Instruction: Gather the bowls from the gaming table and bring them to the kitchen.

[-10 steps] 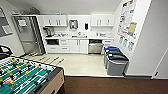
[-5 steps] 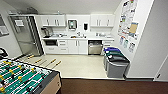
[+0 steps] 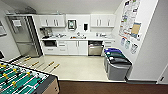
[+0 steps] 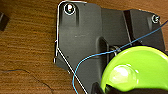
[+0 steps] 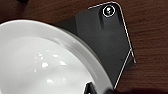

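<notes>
Head view: camera has swung vs 0.5 s ago, whole scene shifted; kitchen (image 3: 77, 37) now sits more central, foosball table (image 3: 23, 80) lower left w/ less of its field showing, stacked bins (image 3: 117, 63) at right, steel fridge (image 3: 23, 35) at left. Left wrist view: lime green bowl (image 4: 140, 68) close up over wood-grain floor (image 4: 27, 45), blue cable (image 4: 100, 53) running past it over the dark robot base; can't tell the left tool's state. Right wrist view: white bowl (image 5: 42, 62) large over dark wood floor; right tool's state can't tell either
</notes>
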`<state>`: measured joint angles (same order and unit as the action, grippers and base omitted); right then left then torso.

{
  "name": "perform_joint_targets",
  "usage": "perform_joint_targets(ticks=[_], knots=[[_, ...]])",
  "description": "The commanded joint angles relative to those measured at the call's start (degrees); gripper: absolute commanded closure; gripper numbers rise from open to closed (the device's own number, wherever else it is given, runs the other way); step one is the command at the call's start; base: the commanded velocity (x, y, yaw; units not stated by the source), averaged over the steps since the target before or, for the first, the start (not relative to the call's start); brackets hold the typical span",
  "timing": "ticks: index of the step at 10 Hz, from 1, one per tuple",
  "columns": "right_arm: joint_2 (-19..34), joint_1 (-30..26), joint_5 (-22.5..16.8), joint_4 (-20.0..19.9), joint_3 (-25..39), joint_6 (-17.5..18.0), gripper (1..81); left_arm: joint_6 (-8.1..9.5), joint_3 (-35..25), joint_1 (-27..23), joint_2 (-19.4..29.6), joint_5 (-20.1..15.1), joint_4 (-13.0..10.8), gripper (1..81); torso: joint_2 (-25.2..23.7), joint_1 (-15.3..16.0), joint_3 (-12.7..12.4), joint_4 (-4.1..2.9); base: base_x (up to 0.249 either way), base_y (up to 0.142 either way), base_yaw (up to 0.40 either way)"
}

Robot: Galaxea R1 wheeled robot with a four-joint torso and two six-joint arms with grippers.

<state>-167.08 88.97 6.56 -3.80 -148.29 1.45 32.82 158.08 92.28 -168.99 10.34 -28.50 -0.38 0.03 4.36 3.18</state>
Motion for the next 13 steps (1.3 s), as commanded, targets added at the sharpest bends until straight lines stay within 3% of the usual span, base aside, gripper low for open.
perform_joint_targets(ticks=[1, 13], knots=[[0.50, -2.34, -2.87, 0.82, 0.11, -0.22, 81.1, -0.21, 0.31, -1.27, 0.66, -2.52, -0.24, 81.1, 0.00, 0.00, 0.00, 0.00, 0.182, 0.000, 0.000], [0.50, -2.52, -2.87, 0.90, 0.11, -0.22, 81.1, 0.23, 0.31, -2.23, 0.40, -2.43, 0.38, 81.1, 0.00, 0.00, 0.00, 0.00, 0.190, 0.000, 0.000]])
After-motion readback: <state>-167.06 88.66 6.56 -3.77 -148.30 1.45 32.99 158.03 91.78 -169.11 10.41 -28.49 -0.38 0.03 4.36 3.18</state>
